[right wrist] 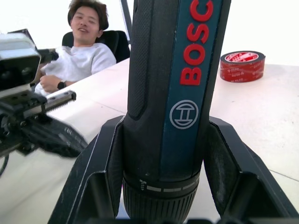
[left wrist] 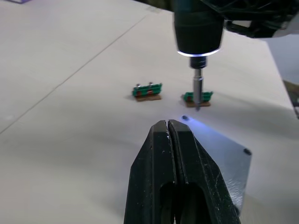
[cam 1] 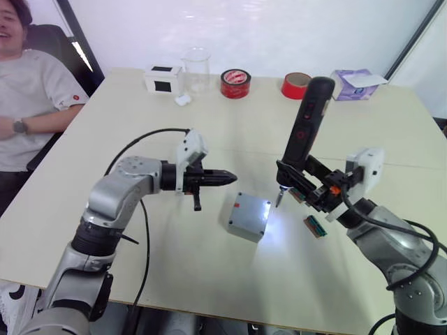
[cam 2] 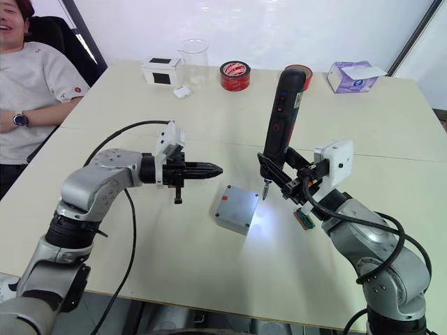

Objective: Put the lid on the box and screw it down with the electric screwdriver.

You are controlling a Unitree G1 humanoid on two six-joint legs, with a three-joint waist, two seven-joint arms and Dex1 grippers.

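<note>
The small grey box (cam 1: pixel 243 232) sits mid-table with a red mark on its left side. The flat grey lid (cam 1: pixel 253 213) lies on top of it, lit by the tool's lamp. My right gripper (cam 1: pixel 292 176) is shut on the electric screwdriver (cam 1: pixel 304 125), a thick black cylinder held upright with its lamp on. Its metal bit (left wrist: pixel 198 91) points down and hangs just above the lid's far right corner, near a screw hole (left wrist: pixel 185 117). My left gripper (cam 1: pixel 227 178) is shut on nothing and hovers just left of and behind the box.
Two small green-and-brown pieces (left wrist: pixel 147 91) lie right of the box. Along the far edge stand a white-and-black box (cam 1: pixel 162 79), a glass beaker (cam 1: pixel 196 68), two red tape rolls (cam 1: pixel 235 83), and a purple tissue box (cam 1: pixel 356 82). A person (cam 1: pixel 28 91) sits at the far left.
</note>
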